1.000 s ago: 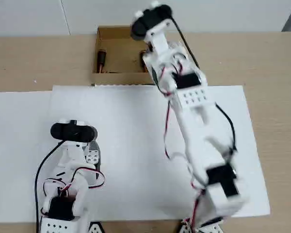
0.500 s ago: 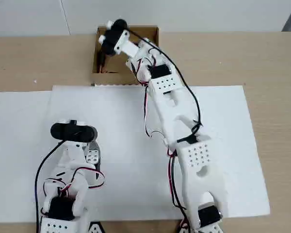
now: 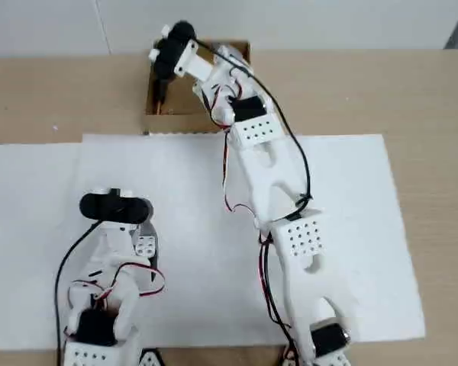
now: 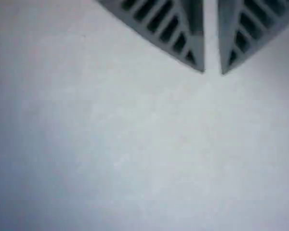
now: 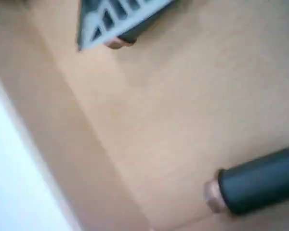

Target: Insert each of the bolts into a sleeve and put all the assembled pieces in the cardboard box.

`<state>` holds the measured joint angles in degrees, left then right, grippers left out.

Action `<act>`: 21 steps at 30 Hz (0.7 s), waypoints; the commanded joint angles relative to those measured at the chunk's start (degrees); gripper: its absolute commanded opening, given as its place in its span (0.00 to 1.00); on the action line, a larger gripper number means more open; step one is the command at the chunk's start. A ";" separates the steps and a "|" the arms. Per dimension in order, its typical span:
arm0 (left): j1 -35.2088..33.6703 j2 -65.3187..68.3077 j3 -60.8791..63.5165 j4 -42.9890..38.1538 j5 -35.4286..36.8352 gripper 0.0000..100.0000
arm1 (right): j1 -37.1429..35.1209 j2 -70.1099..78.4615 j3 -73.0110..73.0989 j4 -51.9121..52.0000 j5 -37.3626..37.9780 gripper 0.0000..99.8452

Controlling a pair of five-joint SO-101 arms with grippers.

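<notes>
Two assembled pieces at the cardboard box (image 3: 179, 122): one piece (image 5: 260, 185) lies on its floor, another piece (image 5: 117, 43) lies there too, beneath the open, empty right fingers (image 5: 111, 19). Left fingers (image 4: 183, 33) nearly closed, empty, parked over paper (image 4: 111, 154) on desk (image 3: 412, 91)

wooden table (image 3: 427, 91), white sheet (image 3: 191, 198), pale wall (image 3: 328, 23)

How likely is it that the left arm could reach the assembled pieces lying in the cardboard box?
Probably not. The left gripper sits folded back over the white paper, far from the cardboard box, and the right gripper, open and empty, hangs over the box near the assembled pieces.
</notes>
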<state>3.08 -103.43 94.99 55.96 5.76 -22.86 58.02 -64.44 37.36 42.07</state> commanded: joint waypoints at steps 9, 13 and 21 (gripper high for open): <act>0.00 -0.44 -0.31 0.00 0.44 0.01 | -0.57 -1.01 -21.80 16.48 0.53 0.00; 0.00 -0.44 -0.31 0.00 0.44 0.01 | -0.66 -1.01 -31.82 24.22 0.53 0.00; 0.00 -0.44 -0.31 0.00 0.44 0.01 | 0.22 -10.42 -32.09 36.79 -0.53 0.00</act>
<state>3.08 -103.43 94.99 55.96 5.76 -22.86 55.56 -91.52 70.42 42.07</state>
